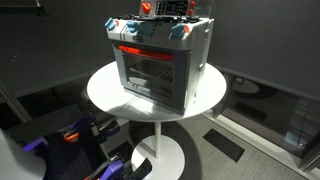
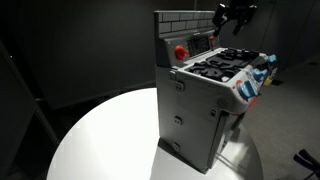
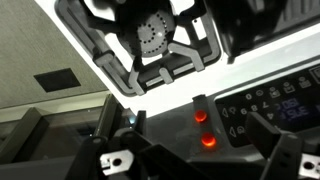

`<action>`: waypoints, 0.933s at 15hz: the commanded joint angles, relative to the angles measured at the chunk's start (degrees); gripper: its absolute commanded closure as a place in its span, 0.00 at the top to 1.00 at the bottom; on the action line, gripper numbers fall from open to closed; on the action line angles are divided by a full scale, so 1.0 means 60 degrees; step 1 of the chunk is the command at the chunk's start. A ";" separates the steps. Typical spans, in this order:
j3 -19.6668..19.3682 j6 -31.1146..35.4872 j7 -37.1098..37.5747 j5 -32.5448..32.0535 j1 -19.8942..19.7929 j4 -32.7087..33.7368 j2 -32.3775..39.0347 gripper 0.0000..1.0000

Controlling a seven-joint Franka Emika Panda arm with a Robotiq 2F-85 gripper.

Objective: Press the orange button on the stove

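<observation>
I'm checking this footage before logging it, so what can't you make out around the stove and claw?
- Claw: small, dark against dark, exterior view; open or shut unclear.
- Stove door: turned away, exterior view shows its side.
- Panel labels: too small, blurred, wrist view.

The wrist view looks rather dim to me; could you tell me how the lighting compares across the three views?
Wrist view: dim, the stove top lit, two red-orange buttons glowing, foreground murky. An exterior view: the white table glares brightly against a dark room. An exterior view: the gripper almost melts into the black background.
</observation>
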 commanded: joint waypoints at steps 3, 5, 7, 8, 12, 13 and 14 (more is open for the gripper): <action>0.0053 -0.2072 -0.1238 0.0972 0.0080 -0.0875 -0.1826 1.00; 0.0080 -0.2875 -0.1517 0.1081 0.0066 -0.1157 -0.2388 1.00; 0.0096 -0.3591 -0.1787 0.1152 0.0061 -0.1480 -0.2933 1.00; 0.0103 -0.3863 -0.1885 0.1182 0.0065 -0.1649 -0.3187 1.00; 0.0175 -0.4592 -0.2145 0.1140 0.0053 -0.2144 -0.3873 1.00; 0.0178 -0.4695 -0.2166 0.1155 0.0045 -0.2237 -0.3970 1.00; 0.0254 -0.4493 -0.1921 0.1035 -0.0035 -0.1928 -0.3580 1.00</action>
